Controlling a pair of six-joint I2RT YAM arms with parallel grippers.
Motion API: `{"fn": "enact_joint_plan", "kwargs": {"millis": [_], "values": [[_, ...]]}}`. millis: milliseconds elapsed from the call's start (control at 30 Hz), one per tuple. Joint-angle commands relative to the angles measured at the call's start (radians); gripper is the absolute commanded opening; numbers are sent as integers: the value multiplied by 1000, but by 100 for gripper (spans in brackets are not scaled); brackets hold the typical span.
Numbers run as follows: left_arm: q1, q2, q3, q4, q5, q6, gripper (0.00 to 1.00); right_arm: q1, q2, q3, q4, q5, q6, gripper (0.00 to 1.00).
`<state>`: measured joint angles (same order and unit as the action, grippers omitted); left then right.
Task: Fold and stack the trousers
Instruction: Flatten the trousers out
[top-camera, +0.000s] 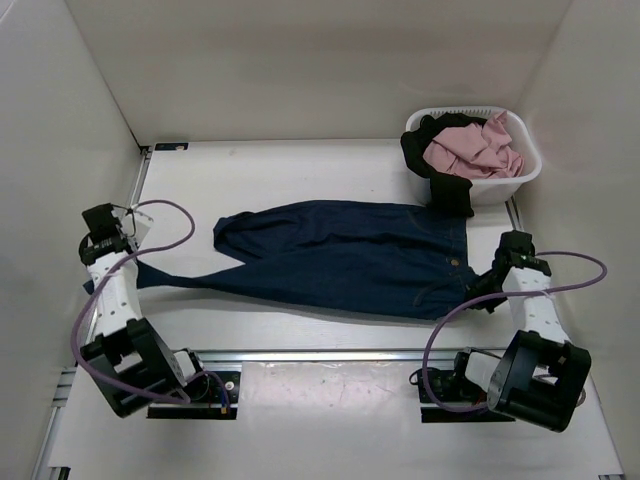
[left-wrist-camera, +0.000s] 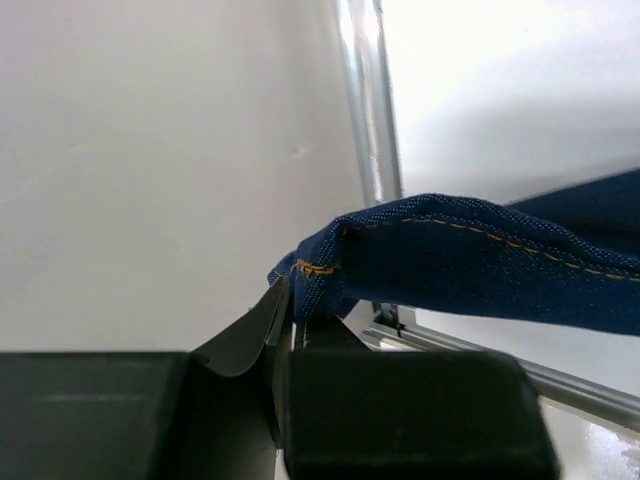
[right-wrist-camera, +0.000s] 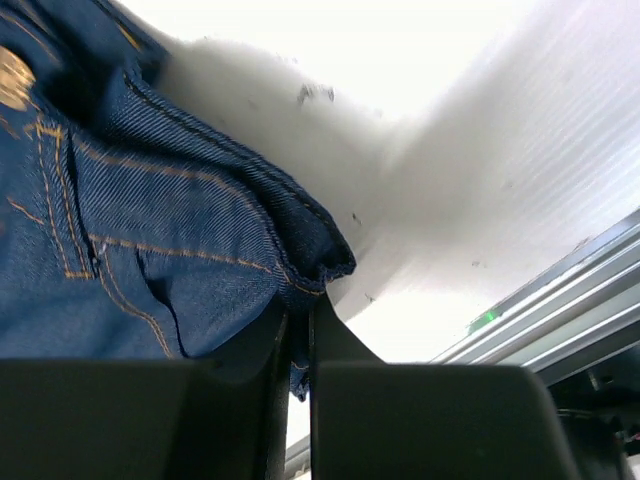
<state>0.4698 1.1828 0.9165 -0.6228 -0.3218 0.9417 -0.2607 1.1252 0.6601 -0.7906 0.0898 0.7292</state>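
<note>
The dark navy trousers (top-camera: 350, 255) lie spread across the white table, waist at the right, legs running left. My left gripper (top-camera: 133, 262) is at the far left and is shut on the hem of the near leg, seen as a stitched blue edge (left-wrist-camera: 320, 268) pinched between the black fingers (left-wrist-camera: 250, 330). My right gripper (top-camera: 478, 290) is at the waist's near corner and is shut on the waistband edge (right-wrist-camera: 300, 275), with denim (right-wrist-camera: 120, 250) bunched above its fingers (right-wrist-camera: 340, 340).
A white basket (top-camera: 525, 170) at the back right holds a pink garment (top-camera: 470, 150) and a black garment (top-camera: 445, 185) that hangs over its rim toward the trousers' waist. White walls enclose the left, back and right. A metal rail (top-camera: 330, 353) runs along the near side.
</note>
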Motion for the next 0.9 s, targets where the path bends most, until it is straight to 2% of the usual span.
{"fn": "enact_joint_plan", "kwargs": {"millis": [0,133,267,400,433,567,600,667,800,867], "values": [[65,55,33,-8,65,58,14,-61,15,67,-30,33,-92,0],[122,80,44,-8,86,68,14,-132,24,96,-53,18,-149,0],[132,49,-25,-18,95,92,14,-190,35,49,-53,-91,-159,0],[157,-24,-166,-72,66,155,34,-242,35,-13,-53,-128,-168,0],[168,-25,-188,-72,50,164,53,-252,35,-23,-53,-128,-168,0],[243,-35,-179,-199,93,218,93,-285,35,-13,-53,-150,-201,0],[253,-35,-154,-284,152,218,95,-285,47,1,-53,-150,-211,0],[263,-22,-61,-330,210,201,95,-285,59,12,-62,-150,-220,0],[263,75,123,-385,331,62,85,-285,77,12,-62,-163,-220,0],[263,150,211,-385,400,17,85,-285,87,12,-53,-173,-220,0]]}}
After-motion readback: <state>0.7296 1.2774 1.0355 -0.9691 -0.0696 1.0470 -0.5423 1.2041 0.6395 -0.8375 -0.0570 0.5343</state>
